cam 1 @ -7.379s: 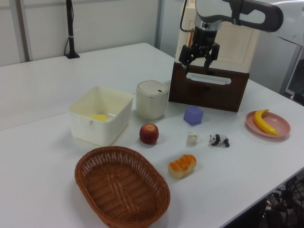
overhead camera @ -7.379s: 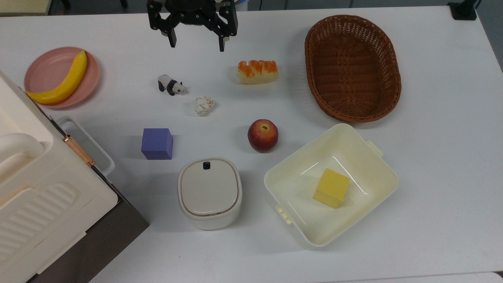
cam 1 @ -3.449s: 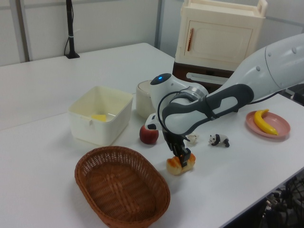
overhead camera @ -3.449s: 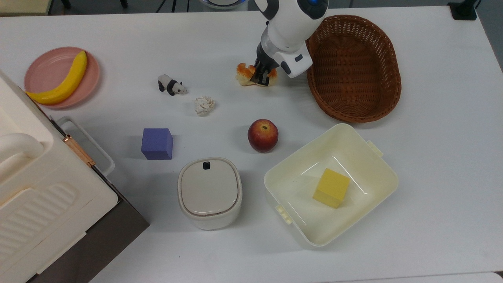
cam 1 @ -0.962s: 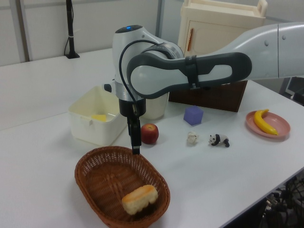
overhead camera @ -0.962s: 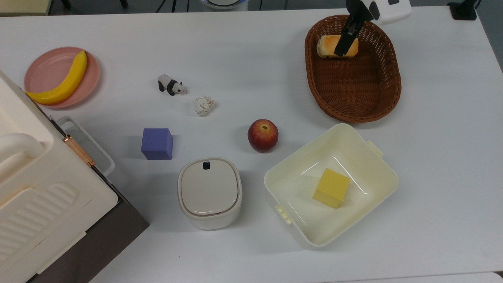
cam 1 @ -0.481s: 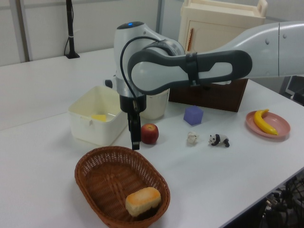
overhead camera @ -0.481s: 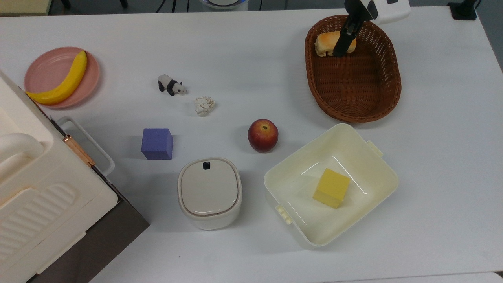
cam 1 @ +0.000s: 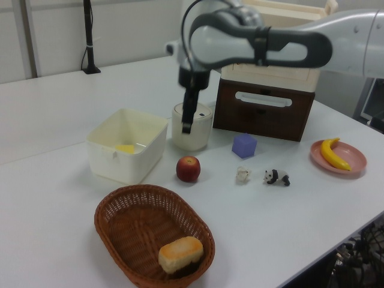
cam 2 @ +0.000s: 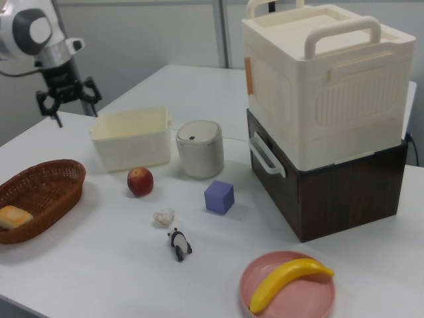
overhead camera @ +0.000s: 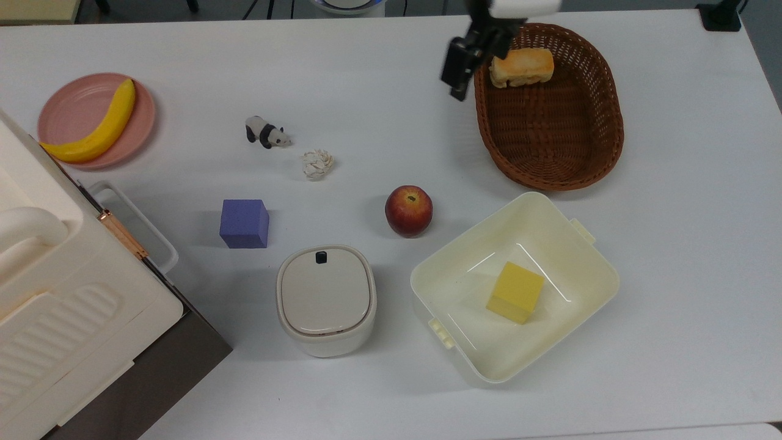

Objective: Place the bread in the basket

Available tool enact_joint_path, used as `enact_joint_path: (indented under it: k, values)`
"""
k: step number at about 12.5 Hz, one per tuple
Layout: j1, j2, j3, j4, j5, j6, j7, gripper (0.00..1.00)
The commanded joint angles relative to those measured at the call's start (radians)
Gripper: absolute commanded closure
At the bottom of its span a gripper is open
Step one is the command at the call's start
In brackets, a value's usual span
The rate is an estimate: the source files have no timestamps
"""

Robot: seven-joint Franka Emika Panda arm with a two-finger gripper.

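On a white table, a large oval dark-brown wicker basket sits near the top view's upper right corner. The bread, a small oblong loaf with a browned top and pale sides, lies inside the basket at the end nearest the top view's upper edge, resting against the woven wall. In the left view the bread sits low in the basket, close to the rim on the camera's side.

The robot's gripper hangs in the air, well above the table and apart from the basket. In the right view its two black fingers are spread apart with nothing between them. In the top view the gripper appears just outside the basket's rim on the top view's left.

Other things stand untouched on the table: a red apple, a cream square tub holding a yellow block, a lidded round container, a purple cube, a toy panda, a small white flower shape, and a banana on a pink plate.

Judging from this, the bread is placed and the task looks essentially done; the step in hand is clearing the arm. Done well, that means rising straight and keeping the open fingers away from the basket rim, so the basket is not nudged and the loaf stays settled.
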Motion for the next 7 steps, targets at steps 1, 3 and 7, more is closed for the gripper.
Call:
enact_joint_path:
  k: [1, 3, 7]
  values:
    - [-0.025, -0.046, -0.081, 0.025, -0.006, -0.058, 0.012, 0.0]
    - [-0.034, -0.046, -0.139, 0.073, -0.004, -0.14, 0.012, 0.0]
    - [-0.069, -0.046, -0.201, 0.073, -0.002, -0.151, 0.293, 0.0]
